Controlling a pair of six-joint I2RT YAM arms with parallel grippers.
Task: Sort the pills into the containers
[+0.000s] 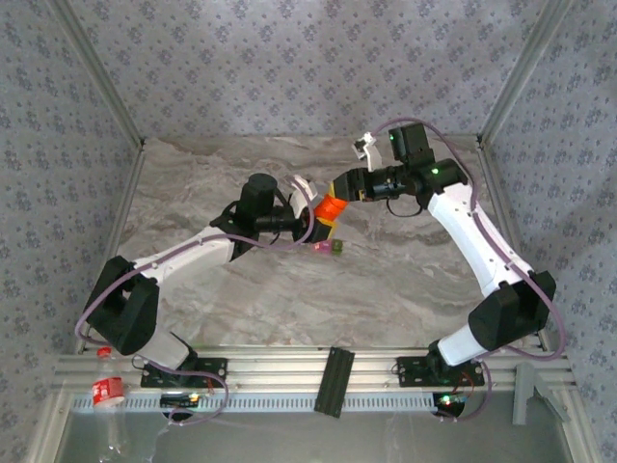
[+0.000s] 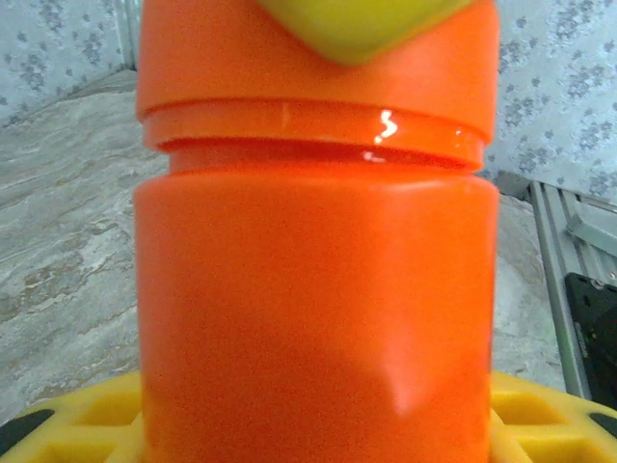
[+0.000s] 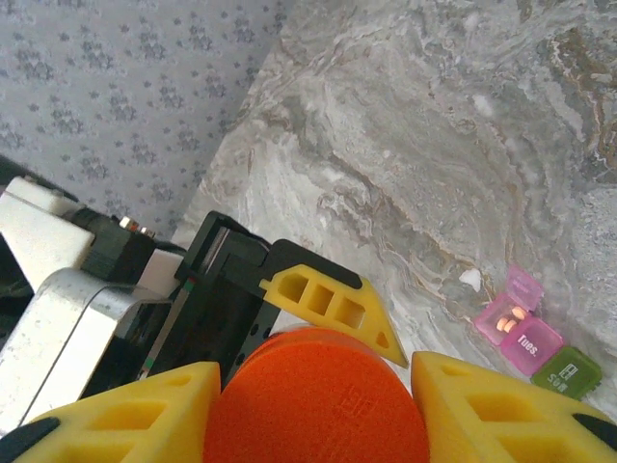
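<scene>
Orange bottle (image 2: pixel 318 318) is held at mid-scene, its body pinched in our left end effector (image 1: pixel 307 210), while our right end effector (image 3: pixel 318 424) looks clamped on the cap (image 3: pixel 313 371). We judge the step in hand to be opening the bottle. Just near of it on the desk (image 3: pixel 434 145) lie the containers (image 3: pixel 535 342), a pink one open with pills (image 3: pixel 508 322) inside. Next we need a twist of the cap against a steady left grip, spilling nothing.

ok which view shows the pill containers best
Right wrist: the pill containers lie unobstructed on the table, a pink compartment open with pills inside, the green one shut. Top external shows them tiny beside the orange bottle. Left wrist faces the bottle's side.
</scene>
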